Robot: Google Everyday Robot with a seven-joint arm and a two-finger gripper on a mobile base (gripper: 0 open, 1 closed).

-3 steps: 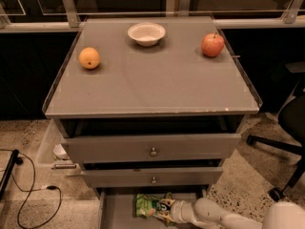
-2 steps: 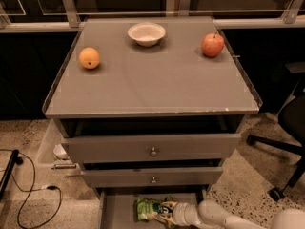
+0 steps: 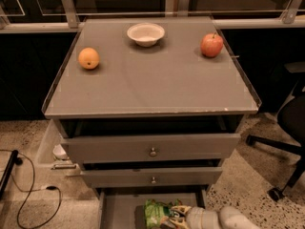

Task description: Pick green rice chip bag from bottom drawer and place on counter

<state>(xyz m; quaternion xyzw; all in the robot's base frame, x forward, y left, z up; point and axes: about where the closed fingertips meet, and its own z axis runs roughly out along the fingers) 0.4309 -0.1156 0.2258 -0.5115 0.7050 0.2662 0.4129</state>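
Note:
The green rice chip bag hangs from my gripper, off the floor of the open bottom drawer, at the lower edge of the view. My gripper reaches in from the lower right, low in the drawer at the bag's right end. Its fingers are closed on the bag's edge. The white arm trails off to the right. The counter above is a flat grey top.
On the counter are an orange at left, a white bowl at the back and a red apple at right. Two knobbed drawers stand slightly open above the bottom drawer. An office chair base is at right and cables at left.
My gripper has crept slightly further right and up with the bag. The bag has moved with it.

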